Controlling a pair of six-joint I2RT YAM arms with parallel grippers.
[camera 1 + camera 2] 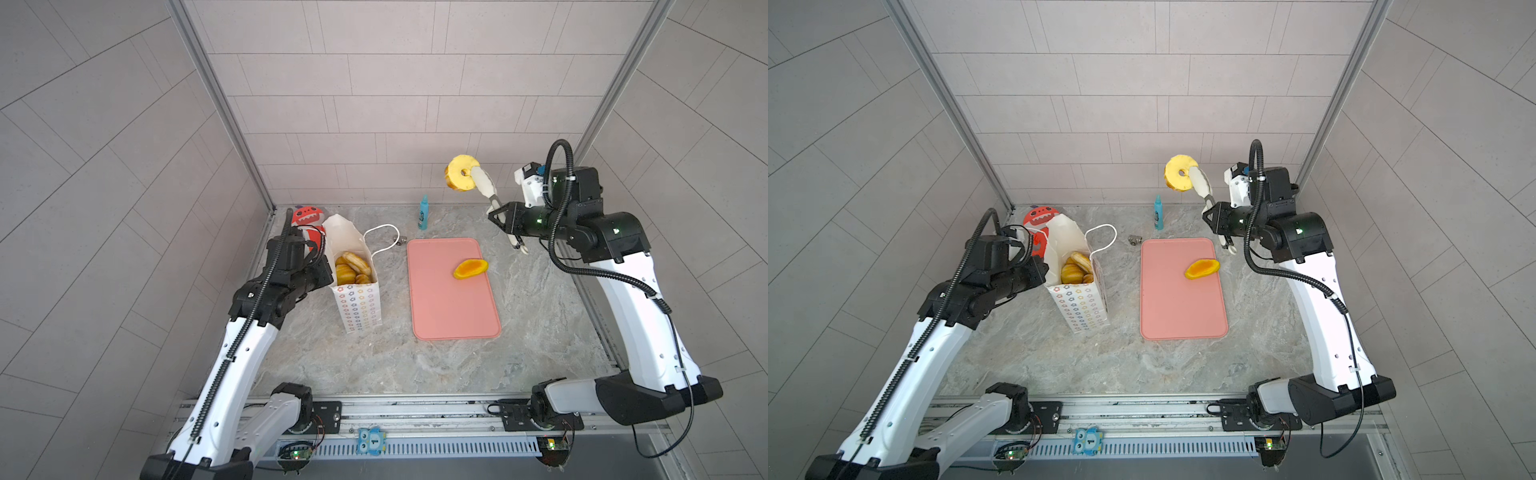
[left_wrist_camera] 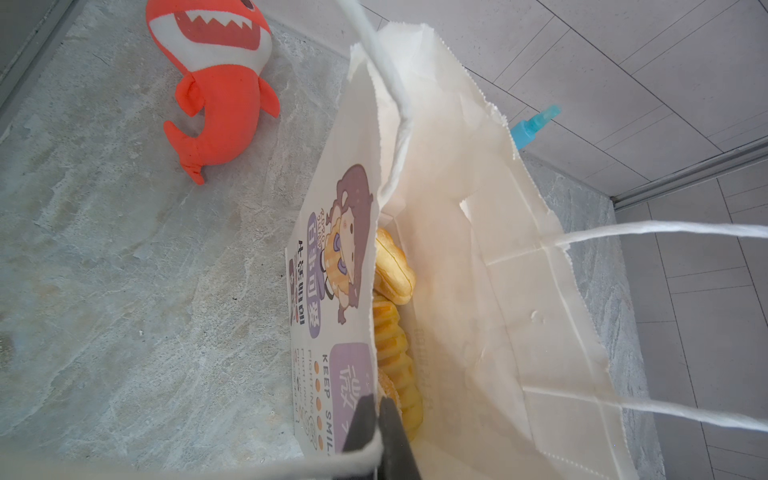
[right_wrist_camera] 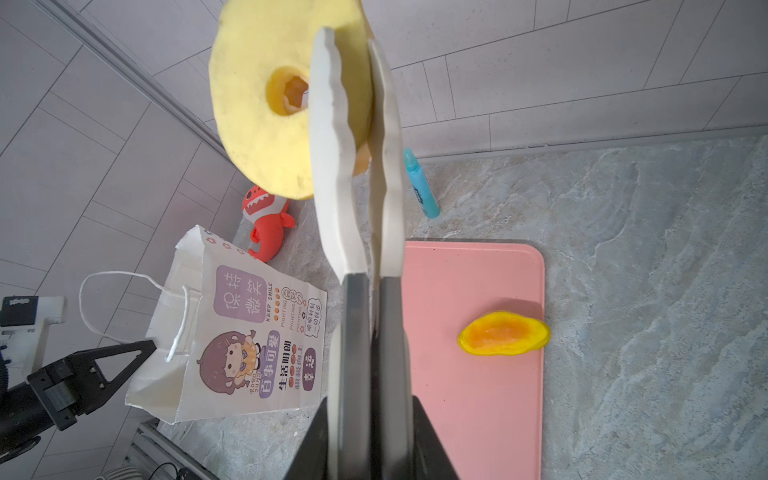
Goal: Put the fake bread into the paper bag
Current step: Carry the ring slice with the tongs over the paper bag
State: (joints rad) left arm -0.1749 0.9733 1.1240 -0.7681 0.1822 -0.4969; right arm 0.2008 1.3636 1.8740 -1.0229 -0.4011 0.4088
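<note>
right gripper (image 1: 503, 217) squeezes tongs (image 1: 484, 183) holding yellow ring bread (image 1: 457, 178) high, well apart from paper bag (image 1: 359, 307) | left gripper (image 2: 376, 415) pinches bag rim tight | risk: ring may slip from thin tongs, land outside bag

Pale grey tiled walls (image 1: 374, 104) enclose a marbled grey tabletop (image 1: 374, 365), evenly lit.

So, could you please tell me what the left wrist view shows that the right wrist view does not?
Left wrist only: bread pieces inside the paper bag. Right wrist only: the pink tray, an orange bread piece on it, and the yellow ring bread in white tongs gripped by the right hand. Both: the bag, red plush shark, blue bottle, and left hand at the bag's rim.
</note>
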